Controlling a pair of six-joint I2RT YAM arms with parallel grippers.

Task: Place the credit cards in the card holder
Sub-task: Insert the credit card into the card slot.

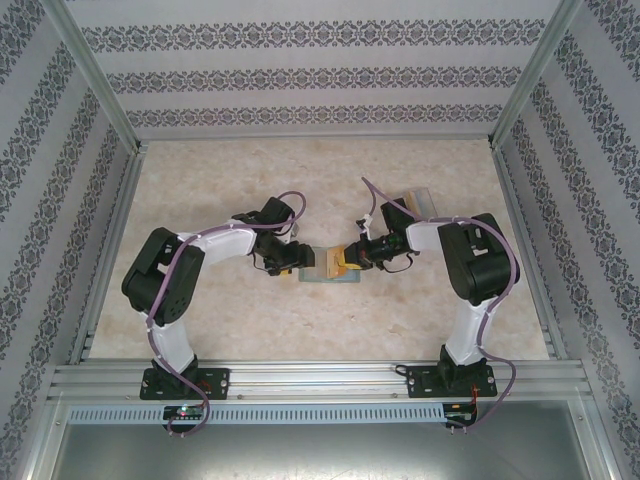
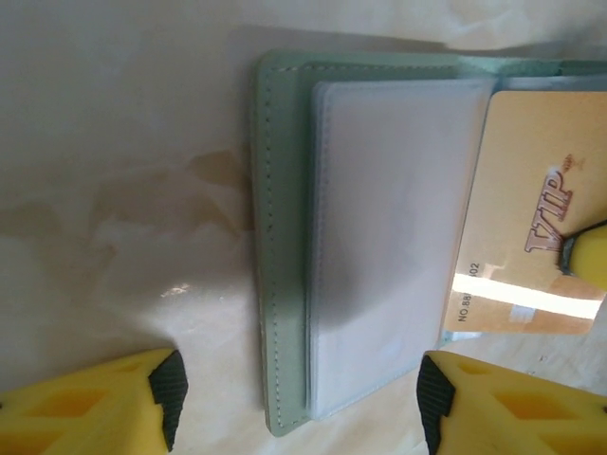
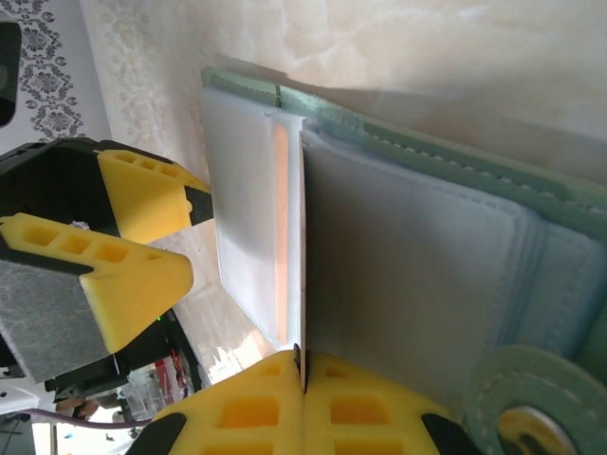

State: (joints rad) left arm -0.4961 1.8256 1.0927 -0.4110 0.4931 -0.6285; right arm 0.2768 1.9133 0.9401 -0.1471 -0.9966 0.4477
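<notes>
Gold VIP credit card (image 2: 531,190), pinched in the right gripper (image 3: 303,379), overlaps the open card holder (image 2: 285,237) mid table (image 1: 420,170); left gripper (image 2: 299,408) gapes wide.

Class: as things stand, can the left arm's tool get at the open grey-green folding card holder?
Probably yes. The left tool hangs open over the left half of the grey-green folding card holder, nothing between; the right tool, shut on the orange-yellow card, works the other side.
</notes>
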